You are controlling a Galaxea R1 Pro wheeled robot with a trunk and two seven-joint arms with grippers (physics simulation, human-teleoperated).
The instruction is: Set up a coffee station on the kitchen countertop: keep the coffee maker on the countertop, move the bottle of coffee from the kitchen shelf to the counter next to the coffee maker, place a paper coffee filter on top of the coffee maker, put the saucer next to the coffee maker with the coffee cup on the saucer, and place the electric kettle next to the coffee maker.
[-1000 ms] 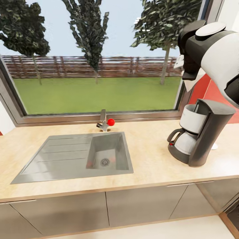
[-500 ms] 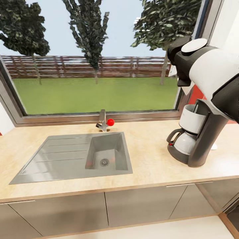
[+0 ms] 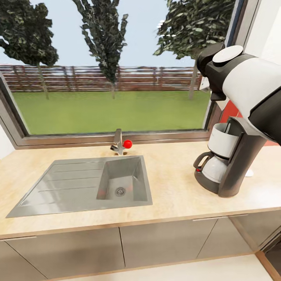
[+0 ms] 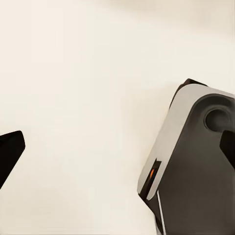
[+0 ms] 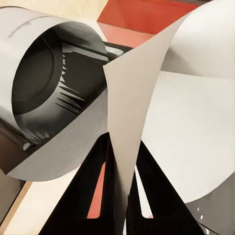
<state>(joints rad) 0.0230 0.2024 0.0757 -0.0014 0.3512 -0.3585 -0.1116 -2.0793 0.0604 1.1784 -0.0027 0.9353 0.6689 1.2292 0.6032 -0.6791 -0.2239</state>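
Above the coffee maker [image 3: 228, 156], right end effector [image 5: 122, 196] pinching the paper coffee filter [image 5: 147, 107]

Wood-grain top, steel sink
I see a matt kitchen countertop [image 3: 175, 191], brushed sink [image 3: 78, 187], thin smooth paper coffee filter [image 5: 147, 98], glossy cabinets [image 3: 156, 242].

A wide window [image 3: 113, 78] looked out on a lawn, dark trees and a brown fence in daylight. Below it lay a steel sink [image 3: 78, 187] with a red-knobbed tap [image 3: 119, 145], above glossy grey cabinets [image 3: 117, 246].
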